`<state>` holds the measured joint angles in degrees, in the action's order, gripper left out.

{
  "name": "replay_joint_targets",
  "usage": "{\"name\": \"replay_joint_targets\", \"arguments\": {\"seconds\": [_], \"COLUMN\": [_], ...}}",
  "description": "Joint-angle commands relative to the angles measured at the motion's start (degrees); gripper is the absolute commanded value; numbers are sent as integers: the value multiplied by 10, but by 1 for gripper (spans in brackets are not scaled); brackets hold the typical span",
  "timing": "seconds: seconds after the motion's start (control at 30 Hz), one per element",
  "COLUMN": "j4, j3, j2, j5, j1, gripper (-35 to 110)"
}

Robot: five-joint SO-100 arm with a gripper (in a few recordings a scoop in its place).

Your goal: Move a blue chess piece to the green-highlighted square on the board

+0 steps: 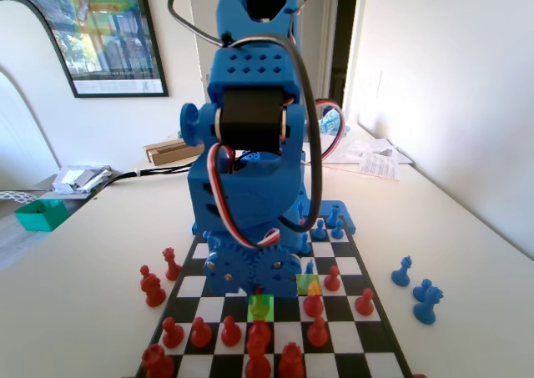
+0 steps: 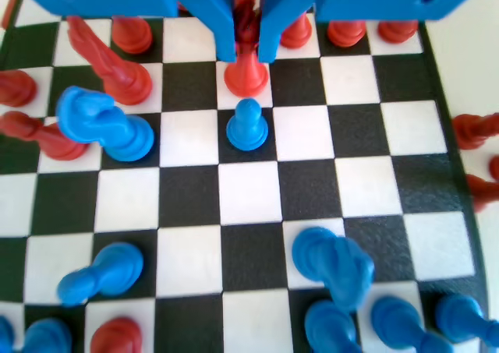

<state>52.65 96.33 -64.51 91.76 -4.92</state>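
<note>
I log this from my remote station.

Hand (image 2: 247, 53): in the wrist view its two blue jaws hang from the top edge with a narrow gap between them. A red pawn (image 2: 246, 74) stands on a white square in that gap. I cannot tell whether the jaws touch it; I read them as shut, perhaps gripping something thin. In the fixed view the arm's blue body and gears (image 1: 250, 265) cover the board's middle.

Blue pawn (image 2: 247, 125): upright on a black square of the board (image 2: 249, 189), directly below the red pawn in the wrist view, one square nearer the bottom edge, clear of the jaws. The fixed view hides it behind the arm.

Green square (image 1: 261, 306): seen in the fixed view, near the board's near end, just in front of the gears, with a red piece standing at its near edge. A yellower square (image 1: 309, 284) lies up and to the right, a red pawn beside it. The wrist view shows no tint on any square.

Other pieces: a blue knight (image 2: 105, 123) at the left of the wrist view; more blue pieces along its bottom edge. In the fixed view, three blue pieces (image 1: 417, 288) stand on the desk (image 1: 467, 253) off the board's right edge, red pieces off its left edge.
</note>
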Motion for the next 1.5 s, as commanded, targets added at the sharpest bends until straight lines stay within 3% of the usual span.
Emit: {"name": "replay_joint_targets", "arguments": {"seconds": [0.0, 0.73, 1.0, 1.47], "j4": [0, 129, 190, 238], "j3": [-20, -73, -123, -323], "j2": [-22, -115, -136, -9], "j5": [11, 16, 14, 32], "j1": [-11, -30, -126, -294], "gripper": [1, 1, 1, 1]}}
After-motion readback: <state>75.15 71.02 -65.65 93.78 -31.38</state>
